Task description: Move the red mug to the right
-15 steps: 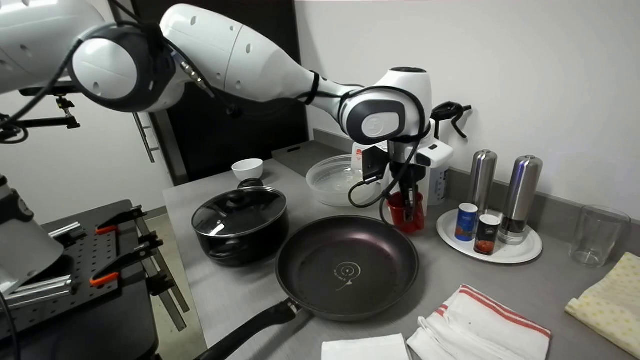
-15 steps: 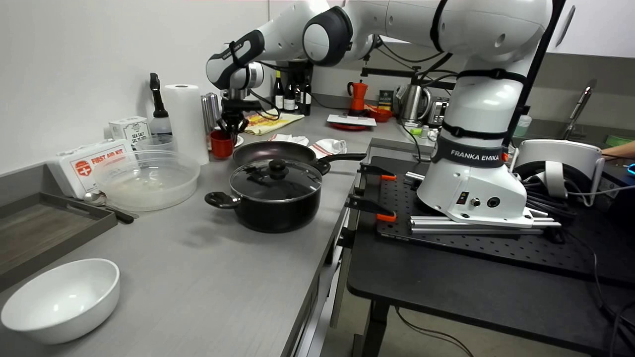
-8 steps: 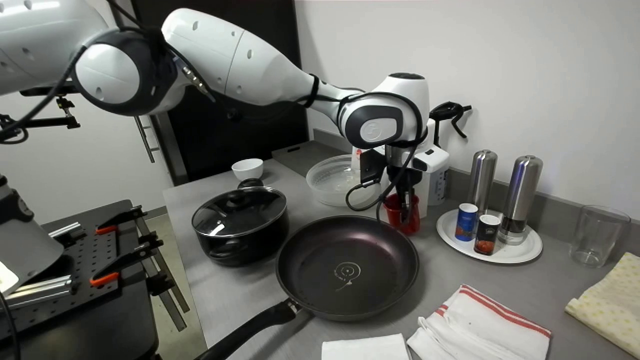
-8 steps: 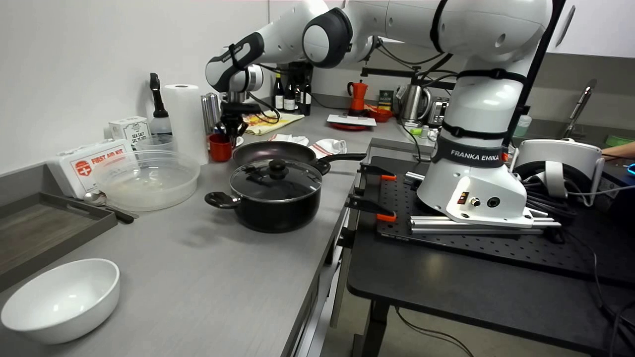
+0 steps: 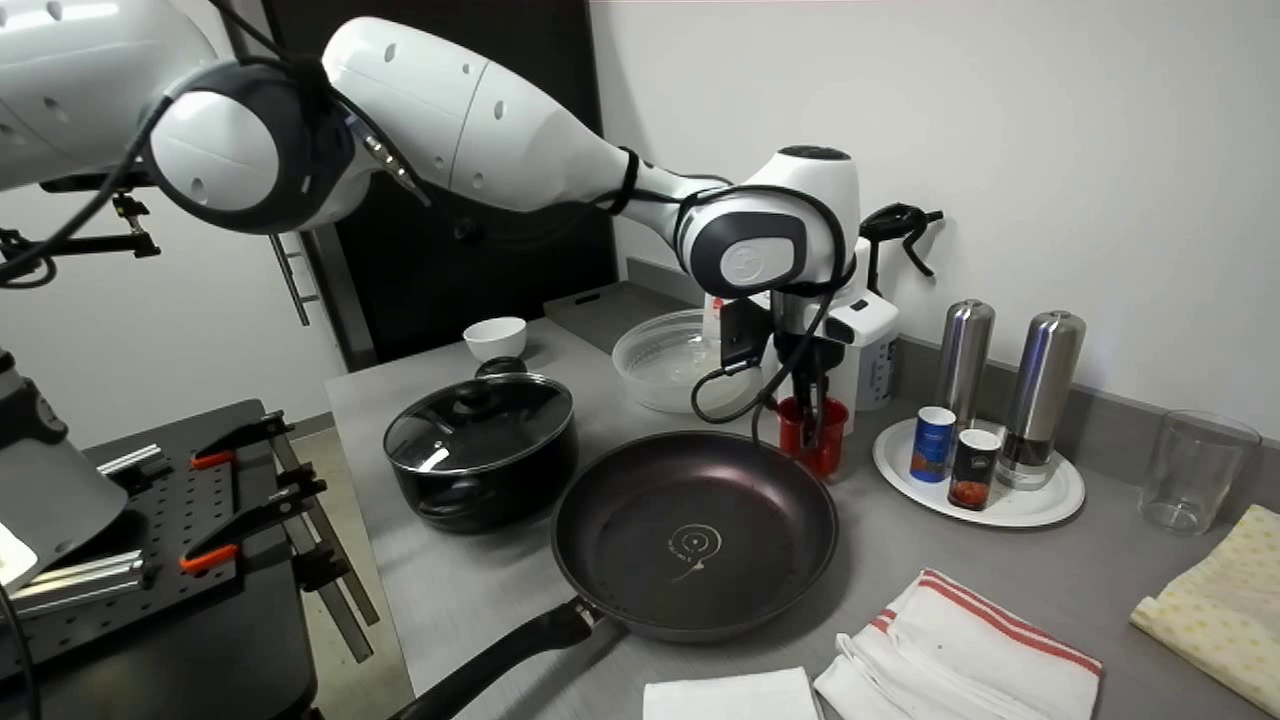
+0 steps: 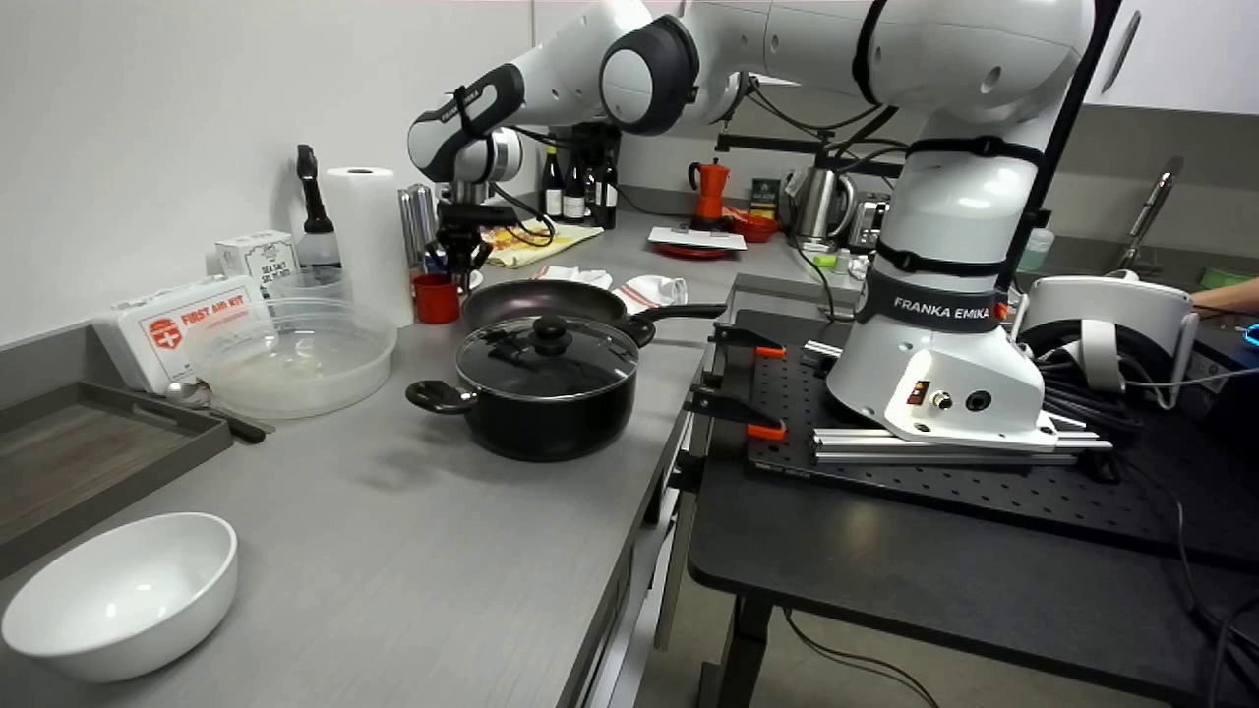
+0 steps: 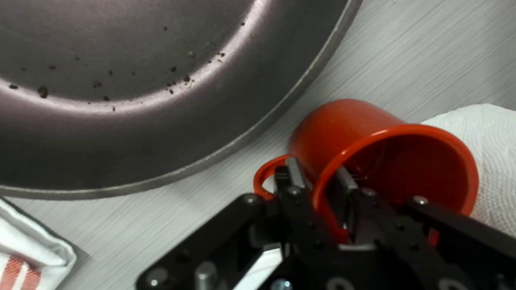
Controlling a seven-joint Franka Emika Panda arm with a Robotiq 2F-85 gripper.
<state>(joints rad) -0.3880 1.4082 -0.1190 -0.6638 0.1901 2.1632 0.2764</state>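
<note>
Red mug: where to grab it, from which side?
I'd pinch the thin rim of the red mug beside its handle, from above, one finger inside, one outside, as the gripper straddles it now. The mug stands upright, mouth up; the frying pan and paper towel roll flank it, so low side approaches look tighter.

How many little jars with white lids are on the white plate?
2: in an exterior view, a blue jar and, right of it, a black-and-red jar. Another could hide behind them.

red mug (image 6: 436,299) | small, side handle | upright on counter (image 6: 393,590) | just beside frying pan (image 5: 690,585)
</note>
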